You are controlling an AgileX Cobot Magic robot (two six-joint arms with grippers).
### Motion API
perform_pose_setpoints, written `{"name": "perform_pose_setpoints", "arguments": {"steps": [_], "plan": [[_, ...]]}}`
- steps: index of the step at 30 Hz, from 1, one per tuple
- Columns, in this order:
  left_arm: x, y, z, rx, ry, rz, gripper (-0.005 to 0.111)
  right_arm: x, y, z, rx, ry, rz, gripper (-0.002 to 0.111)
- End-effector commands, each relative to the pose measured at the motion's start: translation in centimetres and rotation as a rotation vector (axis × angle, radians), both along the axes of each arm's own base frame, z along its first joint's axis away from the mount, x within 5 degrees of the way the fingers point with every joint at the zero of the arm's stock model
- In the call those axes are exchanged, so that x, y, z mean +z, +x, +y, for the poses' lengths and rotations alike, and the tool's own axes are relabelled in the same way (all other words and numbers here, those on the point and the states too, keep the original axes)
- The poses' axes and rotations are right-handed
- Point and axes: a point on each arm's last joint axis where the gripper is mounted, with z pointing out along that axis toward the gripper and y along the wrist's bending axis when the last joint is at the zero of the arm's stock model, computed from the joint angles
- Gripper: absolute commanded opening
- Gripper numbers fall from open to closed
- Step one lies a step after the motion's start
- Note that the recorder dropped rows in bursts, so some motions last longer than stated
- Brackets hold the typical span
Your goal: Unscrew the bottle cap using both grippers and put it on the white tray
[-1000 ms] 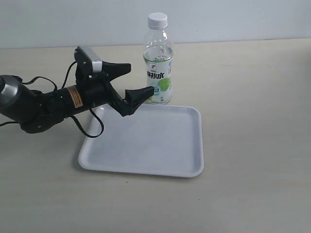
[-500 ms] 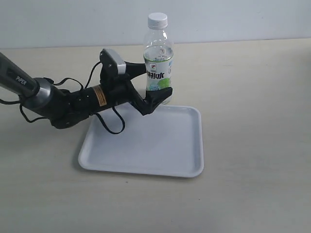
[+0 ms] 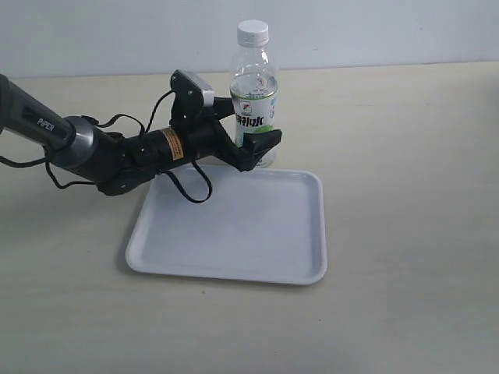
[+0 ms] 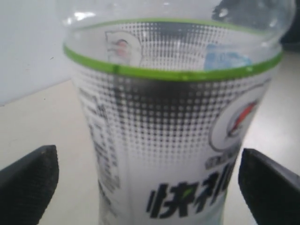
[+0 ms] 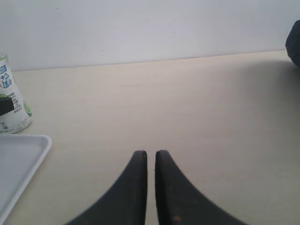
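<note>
Far fingertip of left gripper [image 3: 254, 125] hidden behind bottle [image 3: 254, 78]

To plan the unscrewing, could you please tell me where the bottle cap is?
At the exterior view's top centre, the bottle cap sits on the upright bottle, just behind the white tray's far rim, above the open left gripper.

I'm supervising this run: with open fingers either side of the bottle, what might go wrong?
The clear plastic bottle with the white-green label stands free beside the shallow white rectangular tray; if the left gripper's open black fingers close unevenly, it may tip. The fingers sit low at the label, far from the small white ribbed cap, so unscrewing might twist the bottle.
</note>
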Motion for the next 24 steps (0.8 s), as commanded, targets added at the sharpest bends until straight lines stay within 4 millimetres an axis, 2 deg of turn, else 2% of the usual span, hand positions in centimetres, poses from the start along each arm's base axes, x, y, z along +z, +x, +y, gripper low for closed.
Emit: {"name": "perform_pose_setpoints", "arguments": {"steps": [1, 11, 21, 24], "plan": [[0.2, -0.1, -0.6, 0.004, -0.017, 0.001, 0.105, 0.0, 0.0, 0.0, -0.005, -0.005, -0.01, 0.008], [0.9, -0.1, -2.0, -0.024, -0.025, -0.024, 0.105, 0.0, 0.0, 0.0, -0.004, -0.007, -0.01, 0.008], [0.6, 0.0, -1.9, -0.008, 0.01, -0.003, 0.105, 0.0, 0.0, 0.0, -0.004, -0.007, -0.01, 0.008], [0.6, 0.0, -1.9, -0.008, 0.012, -0.007, 0.1, 0.0, 0.0, 0.0, -0.004, -0.007, -0.01, 0.008]]}}
